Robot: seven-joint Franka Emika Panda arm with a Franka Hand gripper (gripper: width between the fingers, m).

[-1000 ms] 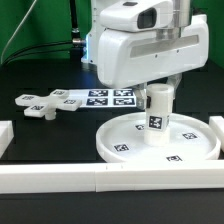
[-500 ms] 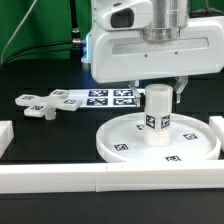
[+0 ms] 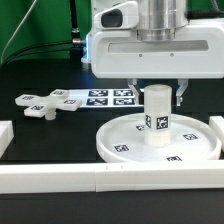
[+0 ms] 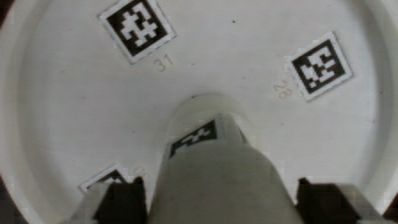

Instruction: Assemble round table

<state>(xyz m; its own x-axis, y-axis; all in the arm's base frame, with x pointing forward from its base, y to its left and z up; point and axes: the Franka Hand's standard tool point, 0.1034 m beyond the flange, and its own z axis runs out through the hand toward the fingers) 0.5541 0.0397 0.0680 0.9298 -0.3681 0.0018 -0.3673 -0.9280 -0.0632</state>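
Observation:
The large round disc (image 3: 112, 148) lies flat on the black table. The thick cylindrical leg (image 3: 157, 118) stands upright on its hub at the centre. My gripper (image 3: 157, 93) reaches down from above, its two fingers on either side of the leg's top, shut on the leg. In the wrist view the leg (image 4: 214, 150) runs down between the dark fingers (image 4: 121, 198) onto the disc (image 4: 71, 90). The leg's top end shows below the gripper body. The cross-shaped four-arm piece (image 3: 40, 103) lies loose on the table at the exterior view's left.
The marker board (image 3: 108, 98) lies behind the disc, beside the cross-shaped piece. A long white border bar (image 3: 100, 182) runs along the front edge. A short bar end (image 3: 5, 135) sits at the exterior view's left. A green backdrop hangs behind.
The wrist has turned about the vertical axis, from angled to square-on. The markers on the leg have shifted round with it. The leg stays upright on the hub.

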